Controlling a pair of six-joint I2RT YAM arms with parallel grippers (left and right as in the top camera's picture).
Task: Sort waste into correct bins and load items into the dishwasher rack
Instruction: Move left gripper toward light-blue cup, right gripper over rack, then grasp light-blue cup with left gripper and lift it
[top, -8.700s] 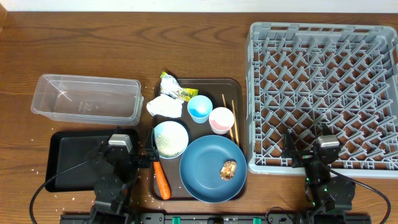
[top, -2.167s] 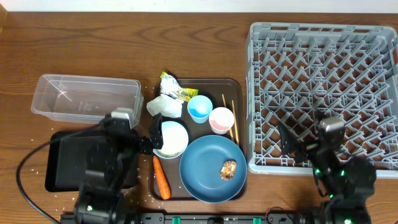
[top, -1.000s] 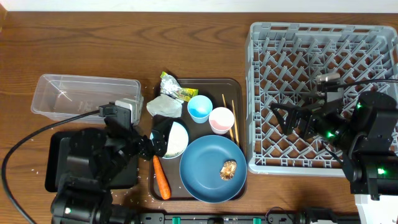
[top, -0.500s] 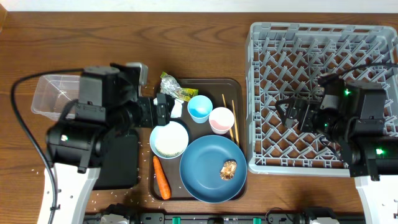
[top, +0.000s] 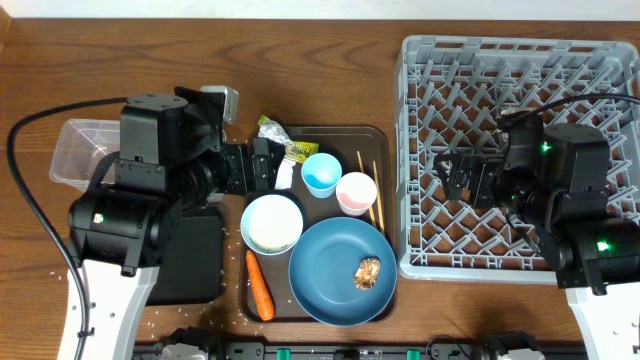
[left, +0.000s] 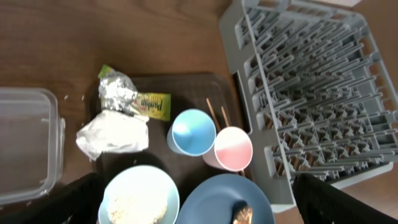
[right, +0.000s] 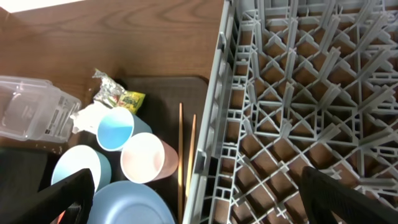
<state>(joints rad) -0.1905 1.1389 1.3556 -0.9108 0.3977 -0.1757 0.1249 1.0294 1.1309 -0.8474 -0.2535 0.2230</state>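
Waste hasn't gone anywhere yet, far as I can tell. The napkin (left: 115, 134) and wrapper (left: 134, 101) sit at the upper left of the brown tray (top: 340, 135). The carrot (top: 260, 285) lies along its lower left edge, and the brown lump (top: 368, 272) is on the plate (top: 325, 265). There's rice (top: 270, 228) in the bowl (top: 285, 205) too, plus a few grains on the table (top: 150, 60) at the lower left of the overhead view.

Nothing shows in the tub (top: 72, 150) or the black tray (top: 190, 275), though the left arm covers a good part of both. Over on the right of the frame the rack (top: 520, 60) has nothing in it. So basically zero done, everything left.

Up top, the left hand (top: 266, 168) hangs over the napkin corner of the brown tray, fingers spread wide, nothing in them. Same deal for the right hand (top: 462, 182), which is over the left part of the rack, wide and empty.

What's in the way:
- **Cups:** the blue cup (top: 321, 172) and pink cup (top: 356, 192) are right up against each other. The blue one is just beside the napkin and wrapper, so it's tight in there.
- **Chopsticks:** the chopsticks (top: 377, 200) lie flat between the pink cup and the brown tray's right rim. My guess is they'll be fiddly.
- **Plate and bowl:** these probably need the food tipped out before they go in the rack.
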